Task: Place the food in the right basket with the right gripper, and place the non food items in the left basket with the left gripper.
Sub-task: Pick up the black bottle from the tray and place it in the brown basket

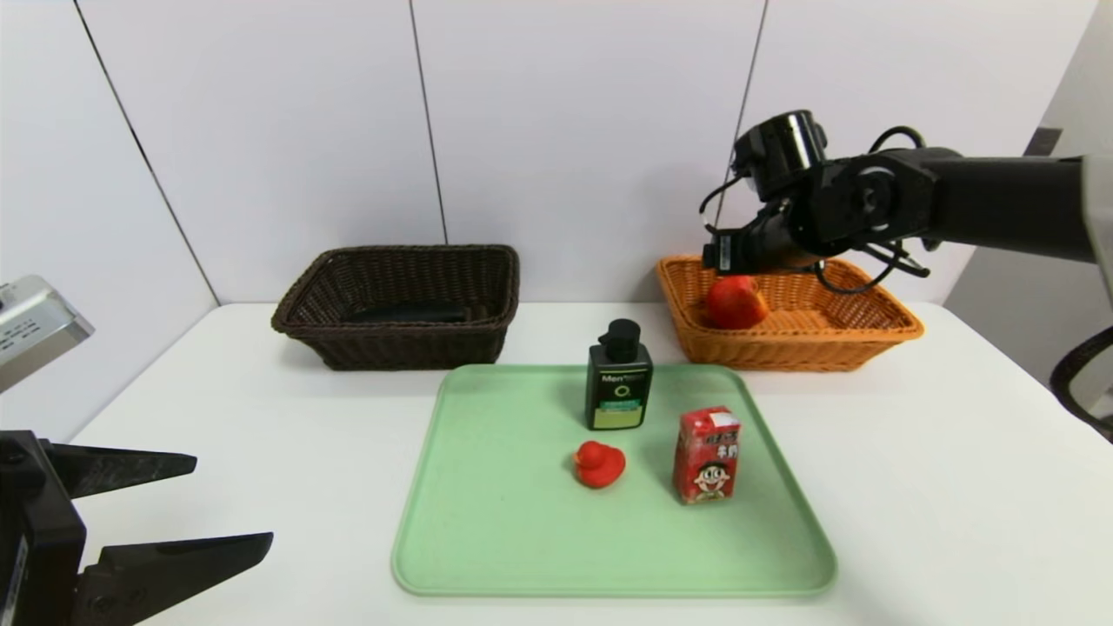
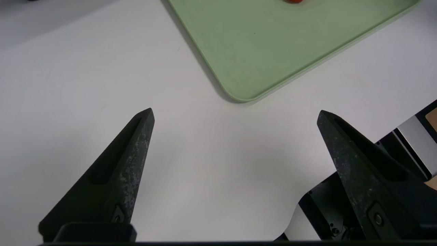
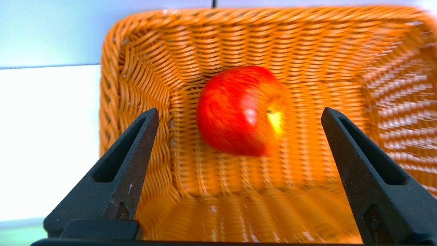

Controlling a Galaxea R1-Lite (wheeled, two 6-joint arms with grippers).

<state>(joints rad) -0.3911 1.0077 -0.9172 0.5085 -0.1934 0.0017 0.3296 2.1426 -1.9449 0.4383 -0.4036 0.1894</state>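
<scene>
Now the right gripper (image 3: 239,116) hangs spread wide and empty above the right basket (image 1: 869,335), the apple (image 3: 240,111) lying loose just beyond its tips, apparently let go there since it is food.

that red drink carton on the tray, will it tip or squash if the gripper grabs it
The drink carton stands upright on the green tray, taller than it is wide, so a sideways nudge would probably topple it. Its flat sides should suit the open right gripper, now over the orange basket. It looks like thin card, so a hard squeeze might dent it.
</scene>
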